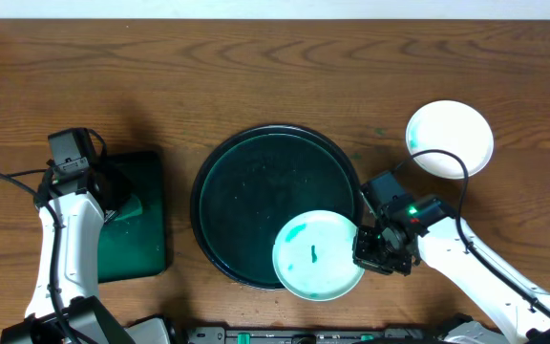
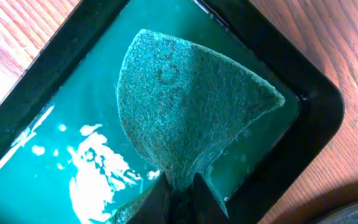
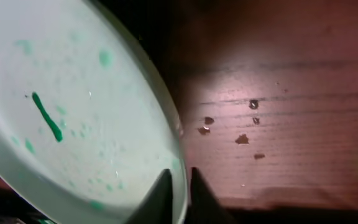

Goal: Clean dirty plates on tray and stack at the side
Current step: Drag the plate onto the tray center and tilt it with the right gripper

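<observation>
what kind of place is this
Probably a robot test bench, not a real kitchen: a wooden table, a green-smeared plate over a round tray, and a scrub pad over a small wet tray.

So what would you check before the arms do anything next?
1. Right gripper shut on the rim of the dirty plate: ok.
2. Left gripper pinching the scouring pad: ok.
3. Pad wet enough: cannot tell.
4. Plate clean: not ok, a teal streak and spots show.
5. Plate lifted clear of the round tray: cannot tell.
6. Top of the side plate free for stacking: ok.
</observation>
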Controlling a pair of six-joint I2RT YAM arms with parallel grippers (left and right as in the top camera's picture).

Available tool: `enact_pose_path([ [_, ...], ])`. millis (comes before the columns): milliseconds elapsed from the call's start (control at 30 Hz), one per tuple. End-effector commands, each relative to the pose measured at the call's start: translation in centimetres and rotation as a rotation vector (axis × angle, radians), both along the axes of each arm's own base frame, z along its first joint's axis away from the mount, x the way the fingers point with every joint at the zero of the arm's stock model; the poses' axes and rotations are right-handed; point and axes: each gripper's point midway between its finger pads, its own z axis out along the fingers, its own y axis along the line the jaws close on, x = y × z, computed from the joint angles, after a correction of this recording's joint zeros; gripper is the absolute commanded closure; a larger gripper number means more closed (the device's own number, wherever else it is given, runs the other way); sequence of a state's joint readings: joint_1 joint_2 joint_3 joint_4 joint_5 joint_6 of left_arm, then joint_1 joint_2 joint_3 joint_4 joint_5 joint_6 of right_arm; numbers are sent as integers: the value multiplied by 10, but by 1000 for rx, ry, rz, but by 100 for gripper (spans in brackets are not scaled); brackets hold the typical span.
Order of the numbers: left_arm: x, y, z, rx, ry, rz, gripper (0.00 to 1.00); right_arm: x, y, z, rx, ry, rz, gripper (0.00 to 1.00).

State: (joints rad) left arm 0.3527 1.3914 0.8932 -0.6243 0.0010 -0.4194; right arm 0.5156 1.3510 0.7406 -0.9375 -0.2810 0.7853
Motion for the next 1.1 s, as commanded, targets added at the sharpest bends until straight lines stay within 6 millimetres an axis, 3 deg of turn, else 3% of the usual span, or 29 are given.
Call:
enact_pose_path([
  [0,-2,3,1,6,1,14,93,-3,5,-1,14,7,11,99],
  [200,-4,2,0,2,6,17,93,18,16,1,66,-106,85,99],
  [500,-11,-2,-3,-19,37,32,93,70,41,6,139,-341,160,98],
  [800,-20,-10,-7,-55,75,24,93,71,40,-40,83,-242,179,99],
  [1033,-30,-13,-9,-70,115,24,93,91,48,-28,78,-295,236,99],
  [1067,-30,-13,-9,-70,117,24,93,93,49,-26,81,-303,236,92],
])
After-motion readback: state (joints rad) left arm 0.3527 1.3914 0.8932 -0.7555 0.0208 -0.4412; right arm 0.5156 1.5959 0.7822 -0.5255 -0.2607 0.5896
